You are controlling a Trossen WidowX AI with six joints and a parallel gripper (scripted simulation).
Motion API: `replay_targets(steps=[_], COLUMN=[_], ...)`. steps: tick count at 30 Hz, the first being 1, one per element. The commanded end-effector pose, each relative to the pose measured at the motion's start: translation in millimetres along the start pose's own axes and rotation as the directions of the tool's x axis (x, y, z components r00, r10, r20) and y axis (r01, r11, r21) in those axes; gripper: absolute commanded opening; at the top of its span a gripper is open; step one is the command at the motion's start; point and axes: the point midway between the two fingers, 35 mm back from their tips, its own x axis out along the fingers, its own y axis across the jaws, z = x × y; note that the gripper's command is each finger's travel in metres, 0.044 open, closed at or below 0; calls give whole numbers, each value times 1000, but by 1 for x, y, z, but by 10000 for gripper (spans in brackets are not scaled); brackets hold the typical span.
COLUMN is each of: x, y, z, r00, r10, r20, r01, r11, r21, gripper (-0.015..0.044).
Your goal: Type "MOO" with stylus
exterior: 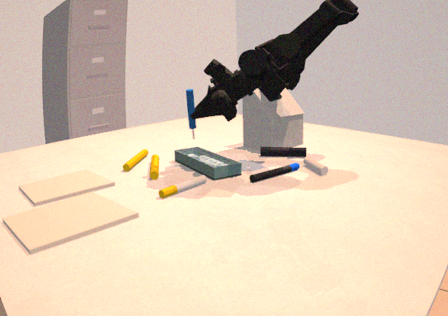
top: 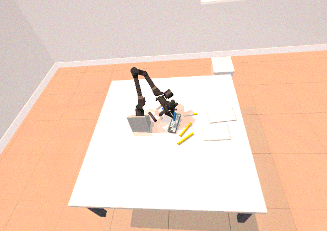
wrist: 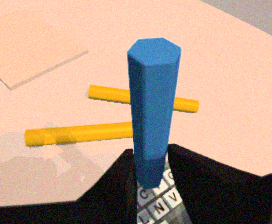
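Note:
The blue stylus (top: 175, 115) (exterior: 190, 102) (wrist: 154, 95) stands nearly upright with its thin metal tip pointing down. My gripper (top: 173, 117) (exterior: 193, 116) (wrist: 150, 153) is shut on its lower part. In the exterior view the tip hangs in the air above the far end of the keyboard. The grey-green keyboard (top: 172, 132) (exterior: 227, 170) lies flat on the table. In the wrist view, a few of its keys (wrist: 159, 207), among them C, N and V, show between the fingers below the stylus. The stylus tip is hidden there, and no M or O key can be read with certainty.
Two yellow sticks (top: 185, 129) (exterior: 154, 167) (wrist: 79, 134) lie beside the keyboard, near a white-and-yellow marker (top: 195, 114) (exterior: 168, 191). A black-and-blue pen (exterior: 269, 173), a black cylinder (top: 152, 116) (exterior: 283, 151) and a white cylinder (exterior: 316, 166) lie towards the grey block (top: 139, 123) (exterior: 260, 127). Two flat boards (exterior: 68, 187) lie farther off.

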Motion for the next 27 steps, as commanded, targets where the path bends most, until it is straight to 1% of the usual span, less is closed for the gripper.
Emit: replay_targets(steps=[1, 4, 11, 24, 27], x=[-8, -11, -9, 8, 9], y=[8, 12, 12, 17, 18], z=[2, 2, 0, -27, -28], r00=[998, 996, 996, 996, 996], r10=[51, 70, 70, 70, 70], r20=[42, 55, 55, 53, 53], r01=[-56, -79, -79, -78, -78], r11=[990, 982, 982, 981, 981], r21=[128, 174, 174, 175, 175], gripper=[0, 0, 0, 0, 79])
